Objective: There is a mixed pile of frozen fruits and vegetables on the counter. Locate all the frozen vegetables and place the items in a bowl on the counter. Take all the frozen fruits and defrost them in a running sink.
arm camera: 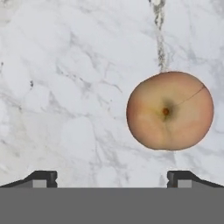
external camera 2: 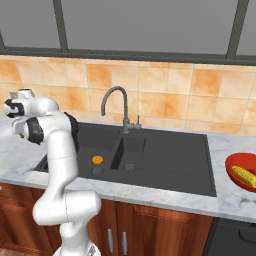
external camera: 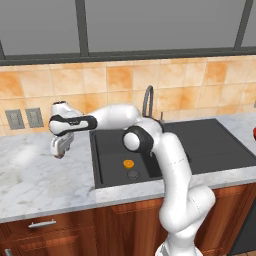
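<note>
My gripper (arm camera: 111, 179) hangs open over the marble counter (arm camera: 65, 87), left of the sink (external camera: 200, 142), with nothing between its fingertips (arm camera: 41, 178). In the hand view a reddish-tan apple-like ball (arm camera: 169, 110) lies on the marble ahead of the right fingertip, off to one side of the gap. An orange half (external camera: 128, 163) rests in the left basin near the drain, also seen as the orange half (external camera 2: 97, 160) in the right base view. A yellow corn cob (external camera 2: 245, 175) lies in the red bowl (external camera 2: 234, 169) at the far right of the counter.
A dark gooseneck faucet (external camera 2: 117, 100) stands behind the black double sink (external camera 2: 165, 155). The tiled wall carries two outlets (external camera: 25, 118) behind the gripper (external camera: 60, 149). Wooden cabinets run under the counter's front edge (external camera: 50, 210).
</note>
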Robot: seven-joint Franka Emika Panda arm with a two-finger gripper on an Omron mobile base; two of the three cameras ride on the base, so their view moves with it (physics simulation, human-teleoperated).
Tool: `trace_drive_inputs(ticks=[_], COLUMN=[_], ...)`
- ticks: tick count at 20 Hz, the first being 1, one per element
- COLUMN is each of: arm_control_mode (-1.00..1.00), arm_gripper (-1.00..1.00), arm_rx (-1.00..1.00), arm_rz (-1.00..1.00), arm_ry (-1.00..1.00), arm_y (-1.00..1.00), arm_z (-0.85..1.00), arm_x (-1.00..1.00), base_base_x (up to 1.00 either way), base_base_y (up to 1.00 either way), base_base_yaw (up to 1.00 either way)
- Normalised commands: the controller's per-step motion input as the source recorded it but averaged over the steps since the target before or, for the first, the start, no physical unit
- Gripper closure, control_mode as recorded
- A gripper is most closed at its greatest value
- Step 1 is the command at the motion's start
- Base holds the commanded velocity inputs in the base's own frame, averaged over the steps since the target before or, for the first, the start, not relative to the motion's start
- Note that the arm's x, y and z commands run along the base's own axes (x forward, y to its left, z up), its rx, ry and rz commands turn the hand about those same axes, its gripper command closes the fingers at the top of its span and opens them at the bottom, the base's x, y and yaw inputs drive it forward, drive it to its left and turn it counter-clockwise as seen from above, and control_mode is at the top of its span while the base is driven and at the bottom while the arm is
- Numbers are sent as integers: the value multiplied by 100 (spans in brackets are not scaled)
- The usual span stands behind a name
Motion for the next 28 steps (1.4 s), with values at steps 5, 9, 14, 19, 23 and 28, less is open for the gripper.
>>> trace_drive_inputs(ticks=[5, 9, 14, 19, 23, 28], arm_control_mode=[-100, -100, -100, -100, -100, -100], arm_gripper=[-100, -100, -100, 100, 100, 100], arm_rx=[3, 0, 0, -1, 0, -17], arm_rz=[0, 0, -3, -5, -3, -2], arm_ry=[1, 0, 0, 4, 22, 15], arm_y=[-12, 4, 39, 56, -17, -70], arm_z=[-3, -12, -17, -18, -24, 40], arm_x=[26, 31, 31, 12, -13, -26], base_base_x=[0, 0, 0, 0, 0, 0], base_base_y=[0, 0, 0, 0, 0, 0], base_base_yaw=[0, 0, 0, 0, 0, 0])
